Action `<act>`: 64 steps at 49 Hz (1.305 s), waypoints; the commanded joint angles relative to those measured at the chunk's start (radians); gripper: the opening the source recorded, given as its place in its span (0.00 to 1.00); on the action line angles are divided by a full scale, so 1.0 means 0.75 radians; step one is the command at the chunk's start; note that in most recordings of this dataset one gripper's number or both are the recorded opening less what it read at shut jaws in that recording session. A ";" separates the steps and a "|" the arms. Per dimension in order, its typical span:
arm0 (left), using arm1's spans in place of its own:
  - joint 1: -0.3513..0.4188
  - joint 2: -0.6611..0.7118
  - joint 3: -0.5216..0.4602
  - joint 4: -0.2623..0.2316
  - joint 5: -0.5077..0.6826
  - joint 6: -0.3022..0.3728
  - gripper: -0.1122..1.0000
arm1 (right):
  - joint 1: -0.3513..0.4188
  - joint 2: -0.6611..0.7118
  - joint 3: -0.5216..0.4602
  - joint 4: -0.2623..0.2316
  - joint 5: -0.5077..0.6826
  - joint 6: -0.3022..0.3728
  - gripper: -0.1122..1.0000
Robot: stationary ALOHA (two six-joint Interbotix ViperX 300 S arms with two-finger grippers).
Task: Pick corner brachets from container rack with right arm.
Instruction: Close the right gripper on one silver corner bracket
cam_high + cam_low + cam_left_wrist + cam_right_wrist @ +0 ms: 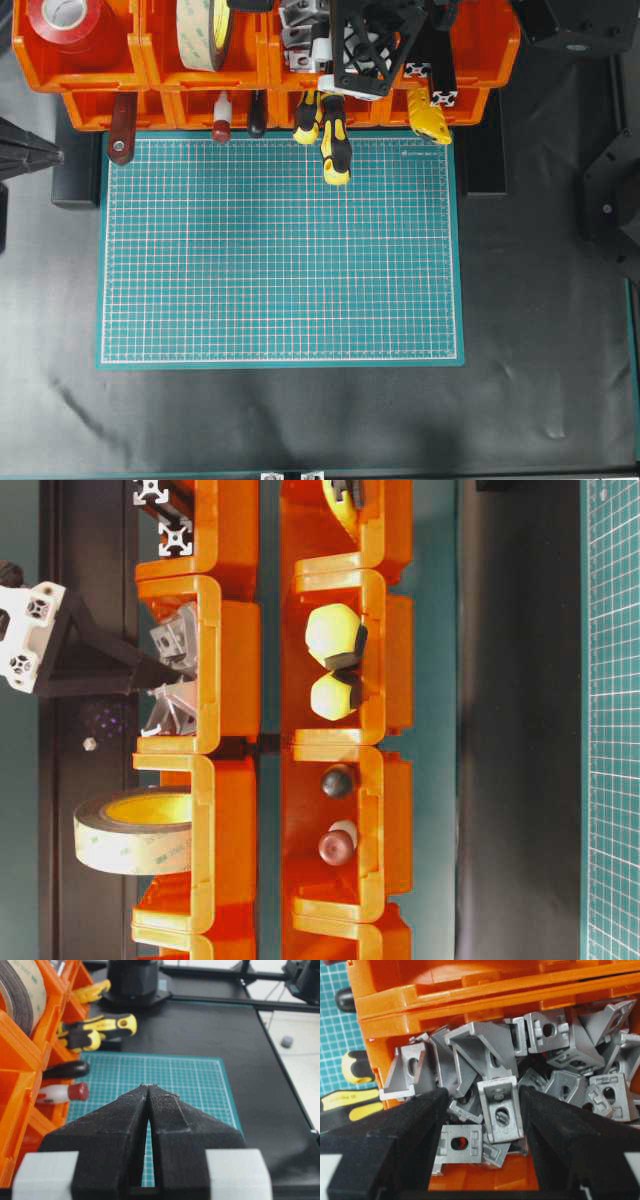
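Inside an upper bin of the bright orange plastic container rack (470, 995), the right arm's black lattice-framed gripper (481, 1110) stands lowered into a heap of small silver-grey cast metal corner brackets (570, 1065). Its two black fingers (405, 1130) are partly closed, with one upright bracket (501, 1110) between them. The right-hand finger lies against that bracket's edge; whether the left-hand finger touches it cannot be told, so a firm clamp is not confirmed. A second bracket (461, 1144) lies flat just below, beside the left finger.

Overhead, the same gripper (362, 50) hangs over the rack (90, 75) and hides most of the bin; only a few brackets (298, 40) show beside it. Yellow-and-black screwdriver handles (333, 140) project from the lower row over the green gridded cutting mat (280, 250).

The table-level view shows the fingers entering the bin (215, 660) from the side, among brackets (175, 645), with a roll of beige tape (135, 830) in the neighbouring bin.

The left wrist view shows the left gripper (149, 1091) with its pointed black jaws pressed together, holding nothing, off to the side of the mat (195, 1080).
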 commanded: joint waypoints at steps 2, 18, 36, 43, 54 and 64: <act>0.000 0.004 -0.033 0.004 -0.006 -0.004 0.11 | -0.006 -0.018 -0.055 -0.010 0.016 0.000 0.54; 0.000 0.004 -0.033 0.004 -0.006 -0.004 0.11 | 0.008 -0.018 -0.078 -0.010 0.022 -0.004 0.36; 0.000 0.006 -0.033 0.004 -0.006 -0.004 0.11 | 0.027 -0.022 -0.090 -0.012 0.051 -0.010 0.36; 0.000 0.004 -0.035 0.004 -0.006 -0.004 0.11 | 0.039 -0.025 -0.106 -0.012 0.088 -0.010 0.36; 0.000 -0.004 -0.035 0.004 -0.006 -0.004 0.11 | 0.053 -0.027 -0.137 -0.020 0.115 -0.010 0.36; 0.000 -0.016 -0.039 0.004 -0.006 -0.004 0.11 | 0.080 -0.027 -0.221 -0.035 0.157 -0.008 0.35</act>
